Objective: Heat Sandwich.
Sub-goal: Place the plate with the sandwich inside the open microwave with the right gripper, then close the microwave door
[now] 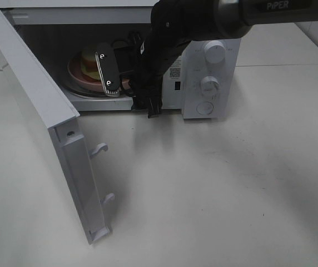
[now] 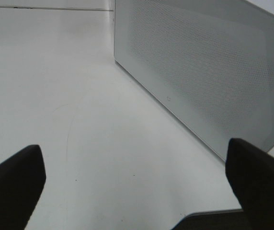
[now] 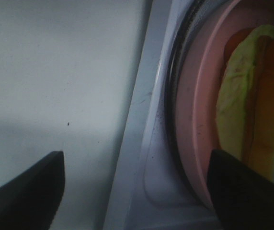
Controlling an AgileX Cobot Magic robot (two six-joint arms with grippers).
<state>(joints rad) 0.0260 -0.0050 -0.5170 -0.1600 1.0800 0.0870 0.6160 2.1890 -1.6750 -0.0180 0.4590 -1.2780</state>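
Microwave door [image 1: 42, 105] open; right jaws wide, empty, straddling plate [image 1: 81, 81] rim beside sandwich [image 1: 90, 62]; left jaws wide, empty.

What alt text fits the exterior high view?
The right gripper, jaws open, hangs at the mouth of an open white microwave, where the sandwich sits on a pink plate inside. The door stands swung wide at left.

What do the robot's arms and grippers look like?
The right arm is black, with a dark grey round link lettered PiPER in white. Its finger in the high view is a black bar with a pale edge and two white round marks. The left gripper and the right gripper show blunt black fingertips.
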